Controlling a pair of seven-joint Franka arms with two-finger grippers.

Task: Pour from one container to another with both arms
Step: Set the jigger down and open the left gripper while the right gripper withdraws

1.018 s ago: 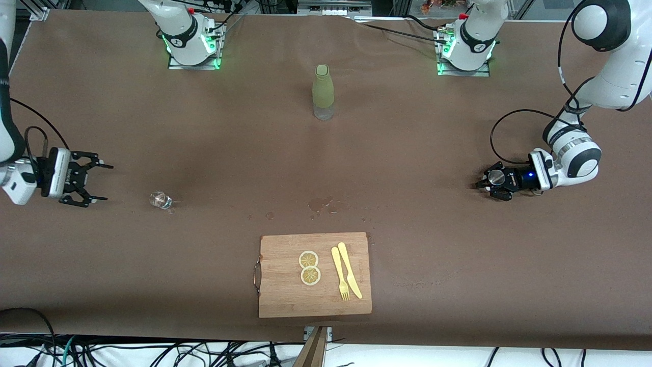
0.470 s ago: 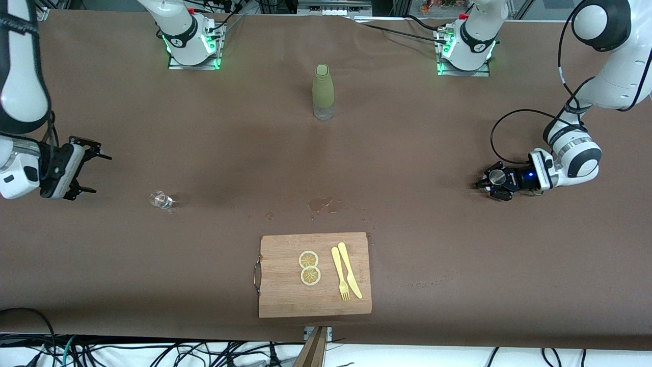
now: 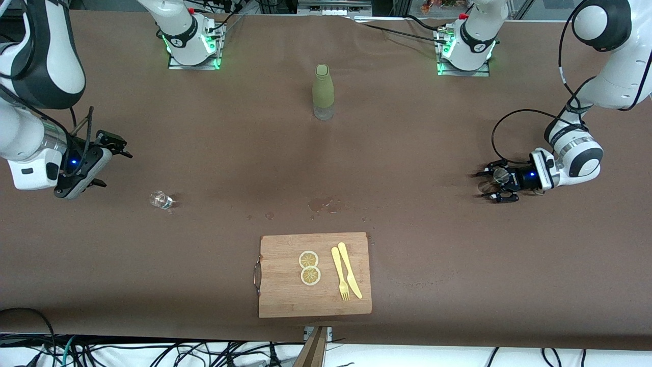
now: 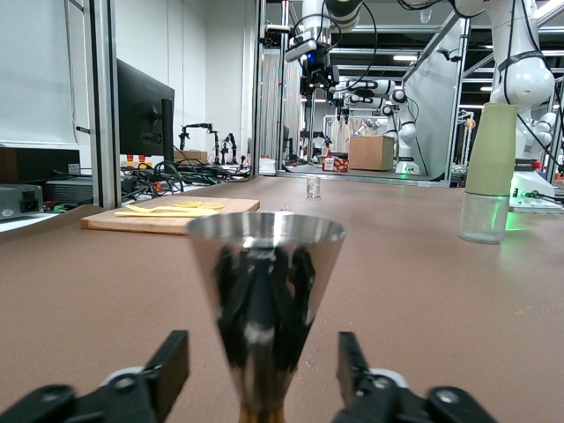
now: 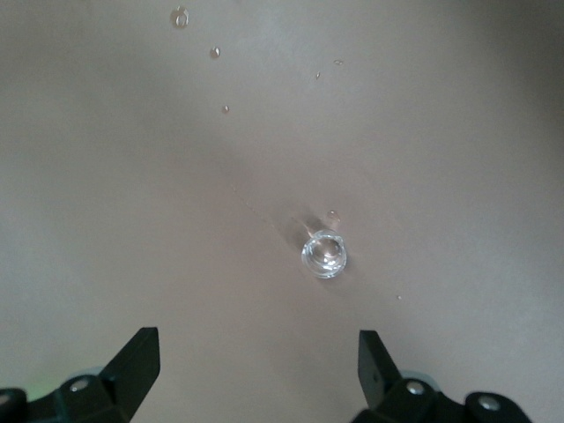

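Honestly looks nearly finished: left gripper (image 3: 488,181) fingers spread, metal jigger (image 4: 265,308) standing free between them; right gripper (image 3: 109,163) wide open, empty, shot glass (image 3: 160,199) at its 4 o'clock.

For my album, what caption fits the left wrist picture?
Open left gripper flanks a shiny metal jigger standing on the brown table.
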